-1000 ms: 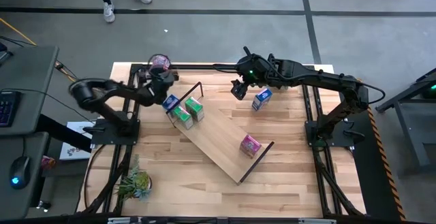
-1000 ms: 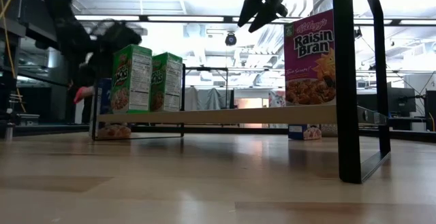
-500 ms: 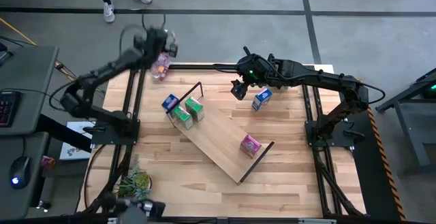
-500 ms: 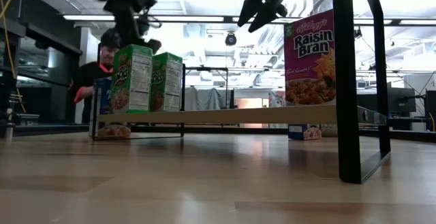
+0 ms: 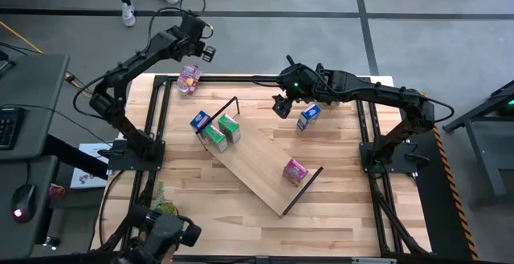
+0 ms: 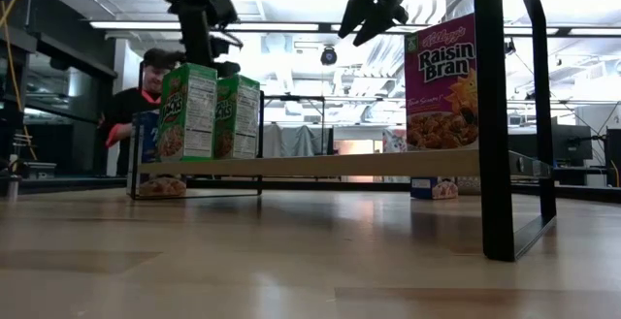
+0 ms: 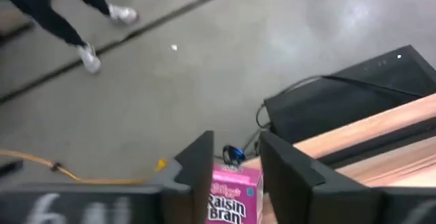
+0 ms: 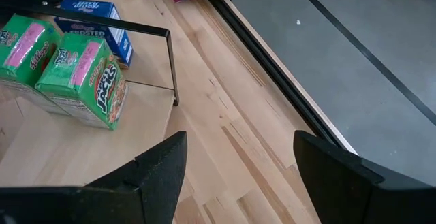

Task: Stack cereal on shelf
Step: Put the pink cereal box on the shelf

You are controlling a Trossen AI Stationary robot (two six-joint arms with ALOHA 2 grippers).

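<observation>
1. Three cereal boxes stand on the shelf, which lies diagonally across the middle of the table: two green boxes side by side at the end nearest the far-left corner, and one pink box close to the opposite end.
2. Three boxes are not on the board, so by my count the job is about half done. A blue box sits on the tabletop just beside the green pair, outside the rod frame. A second blue box stands on the table toward the far edge, right of centre. A second pink box rests at the far-left corner, right at the table's edge.
3. Left gripper is raised high beyond the far-left corner, above the floor, with the corner pink box below it. Its fingers are parted a little and carry nothing.
4. Right gripper hangs above the far half of the table, between the shelf's far end and the nearer blue box. Its fingers are spread wide and empty.
5. Remaining work, as I judge it: lift each of the three loose boxes onto the bare middle stretch of the board.
</observation>
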